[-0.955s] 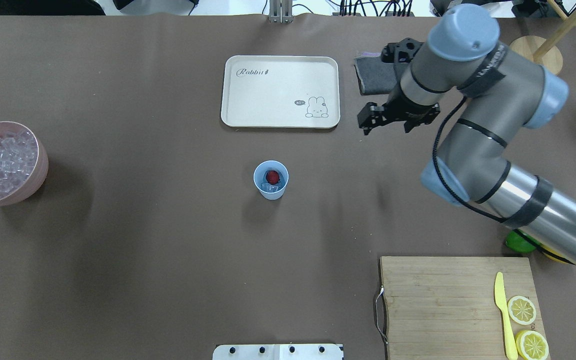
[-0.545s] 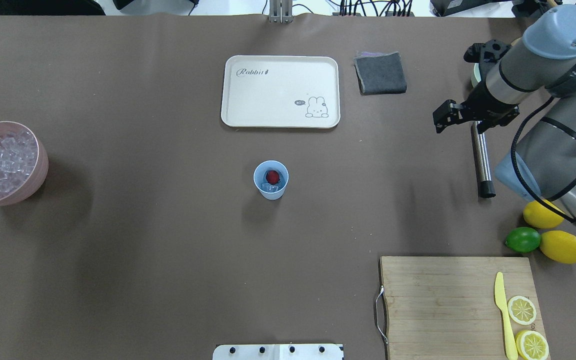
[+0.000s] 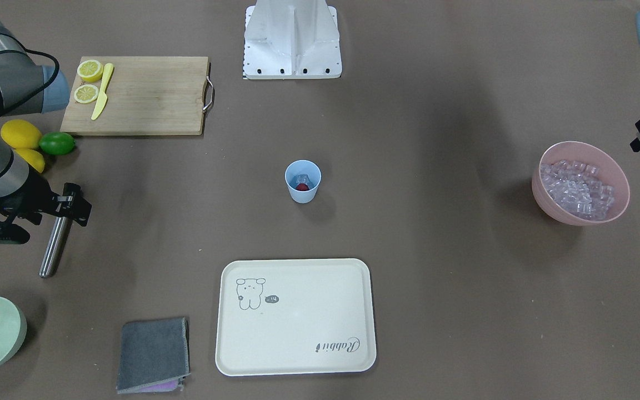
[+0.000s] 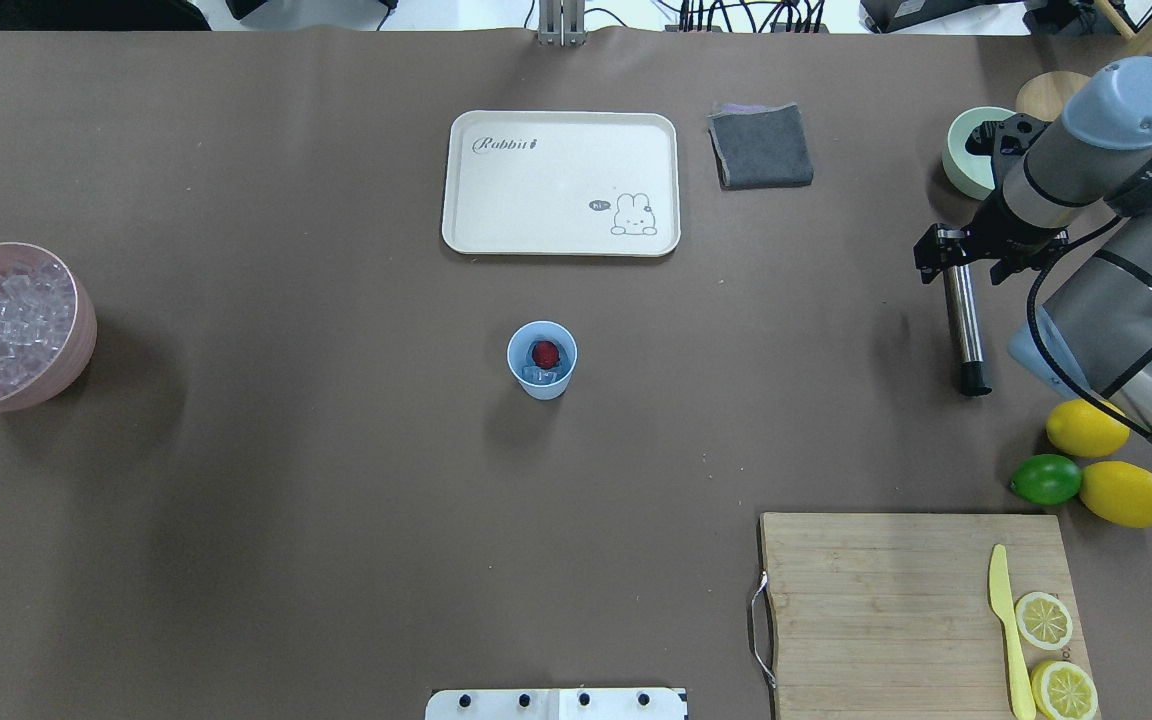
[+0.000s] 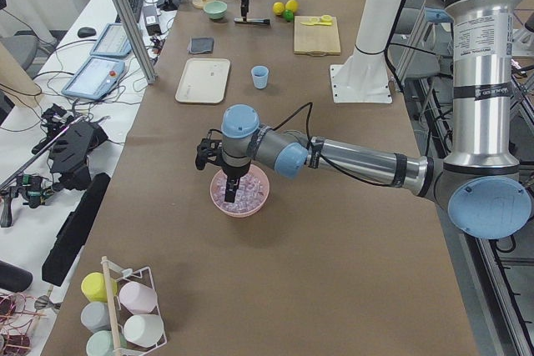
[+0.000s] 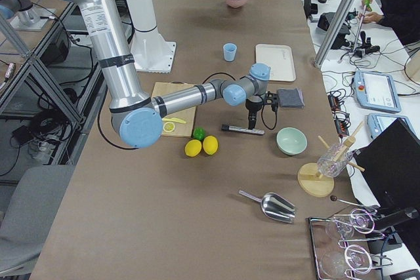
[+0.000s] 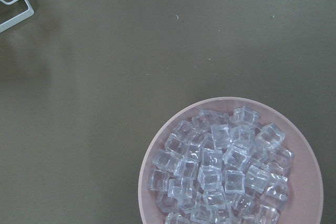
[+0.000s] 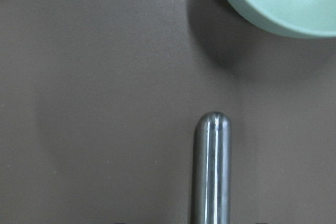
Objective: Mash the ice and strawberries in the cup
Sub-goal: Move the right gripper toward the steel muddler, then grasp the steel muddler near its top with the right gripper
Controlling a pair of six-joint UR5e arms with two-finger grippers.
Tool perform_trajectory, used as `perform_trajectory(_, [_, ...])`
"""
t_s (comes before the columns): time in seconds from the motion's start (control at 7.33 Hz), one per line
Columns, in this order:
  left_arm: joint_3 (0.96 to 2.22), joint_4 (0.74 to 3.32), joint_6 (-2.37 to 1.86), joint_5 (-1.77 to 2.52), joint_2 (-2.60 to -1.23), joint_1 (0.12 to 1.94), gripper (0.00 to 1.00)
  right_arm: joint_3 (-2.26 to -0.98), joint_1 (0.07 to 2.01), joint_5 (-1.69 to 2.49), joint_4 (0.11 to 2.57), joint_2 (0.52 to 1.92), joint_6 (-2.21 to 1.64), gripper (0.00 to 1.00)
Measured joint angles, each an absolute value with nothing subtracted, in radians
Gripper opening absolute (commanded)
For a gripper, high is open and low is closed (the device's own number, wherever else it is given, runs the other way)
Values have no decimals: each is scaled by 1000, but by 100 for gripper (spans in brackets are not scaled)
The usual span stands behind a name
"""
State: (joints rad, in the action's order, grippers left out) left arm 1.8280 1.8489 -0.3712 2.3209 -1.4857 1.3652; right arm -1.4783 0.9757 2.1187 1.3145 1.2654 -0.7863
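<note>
tray [image 4: 536, 200] far centre | cloth [image 4: 761, 147] beside it | metal rod [image 4: 964, 330] lying flat | lime [image 4: 1045, 479] beside lemons [image 4: 1124, 493]

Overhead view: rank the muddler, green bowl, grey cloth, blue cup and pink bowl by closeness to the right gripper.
1. Metal muddler, its far end under the right gripper.
2. Pale green bowl, just beyond, far right.
3. Grey cloth, far side, toward centre.
4. Cup, table centre.
5. Pink bowl, left edge.
</note>
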Motion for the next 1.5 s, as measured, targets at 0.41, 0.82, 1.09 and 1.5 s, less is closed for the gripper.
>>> perform_trajectory(0.41, [1839, 1847, -371, 2321, -1488, 1368, 98, -1401, 981, 2111, 1263, 1254, -772, 41])
perform_trajectory(0.82, [1863, 1839, -371, 2321, -1487, 1383, 98, -1374, 981, 2112, 1261, 1250, -773, 0])
perform_trajectory(1.09, [1873, 1836, -371, 2321, -1485, 1390, 98, -1374, 995, 2128, 1262, 1235, -773, 0])
perform_trajectory(1.5, [1875, 1836, -369, 2323, -1485, 1392, 98, -1573, 1027, 2178, 1259, 1218, -781, 0])
